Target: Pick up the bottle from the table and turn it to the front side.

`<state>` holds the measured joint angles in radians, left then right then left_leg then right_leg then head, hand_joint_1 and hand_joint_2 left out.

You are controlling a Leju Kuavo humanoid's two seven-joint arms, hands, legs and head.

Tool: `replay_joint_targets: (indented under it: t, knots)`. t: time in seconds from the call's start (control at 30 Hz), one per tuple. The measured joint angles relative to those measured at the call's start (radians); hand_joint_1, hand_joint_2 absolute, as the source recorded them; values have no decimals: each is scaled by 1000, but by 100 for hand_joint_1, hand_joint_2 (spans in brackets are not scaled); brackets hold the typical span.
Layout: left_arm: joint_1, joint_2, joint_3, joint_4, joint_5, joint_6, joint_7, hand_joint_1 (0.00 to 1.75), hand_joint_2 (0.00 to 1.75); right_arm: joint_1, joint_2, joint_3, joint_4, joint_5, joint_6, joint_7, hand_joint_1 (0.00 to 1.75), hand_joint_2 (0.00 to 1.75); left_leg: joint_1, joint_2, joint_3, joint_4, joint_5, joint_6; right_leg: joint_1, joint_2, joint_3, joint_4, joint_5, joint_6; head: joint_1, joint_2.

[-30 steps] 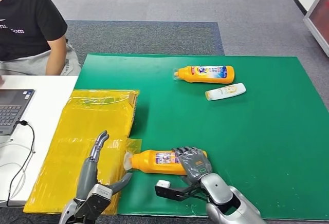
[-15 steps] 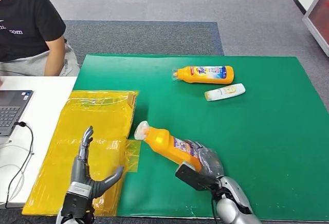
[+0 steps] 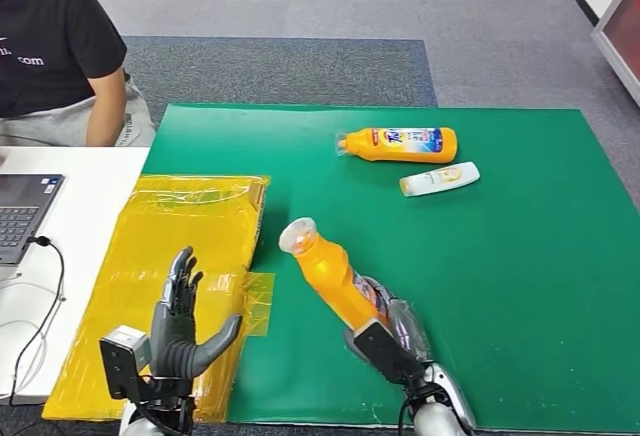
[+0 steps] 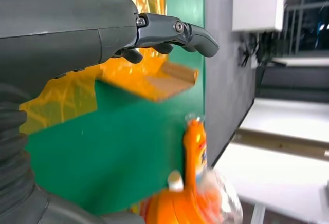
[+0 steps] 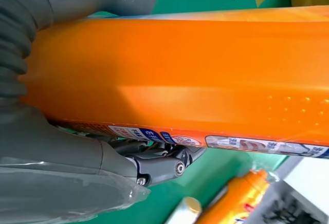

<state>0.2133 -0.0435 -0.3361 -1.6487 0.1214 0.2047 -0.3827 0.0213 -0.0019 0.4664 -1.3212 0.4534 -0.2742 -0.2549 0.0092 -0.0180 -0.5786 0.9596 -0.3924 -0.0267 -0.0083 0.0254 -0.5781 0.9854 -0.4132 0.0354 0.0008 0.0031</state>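
Your right hand (image 3: 396,331) grips the orange bottle (image 3: 332,274) by its base, tilted cap-up above the green bench (image 3: 528,286), while your left hand (image 3: 181,326) hovers open-fingered, holding nothing.

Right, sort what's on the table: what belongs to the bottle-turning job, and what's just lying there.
In the job:
held orange bottle
right hand gripping it

Lying about:
second orange bottle
white bottle
yellow box
laptop
left hand, holding nothing
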Motion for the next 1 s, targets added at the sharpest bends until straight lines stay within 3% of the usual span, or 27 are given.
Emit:
replay_joint_targets:
  t: [0.5, 1.0]
  knots:
    - [-129, 18, -122, 119, -112, -123, 111, 0, 175, 28, 6, 18, -53, -47, -11, -41, 175, 175, 0, 0, -10, 0, 1, 1, 0, 0, -9, 1, 1, 1, 0, 0]
    - [-181, 17, -126, 187, -26, -203, 144, 0, 175, 31, 11, 66, -165, -79, 26, -100, 175, 175, 0, 0, -13, 0, 1, 1, 0, 0, -12, 1, 0, 1, 0, 0]
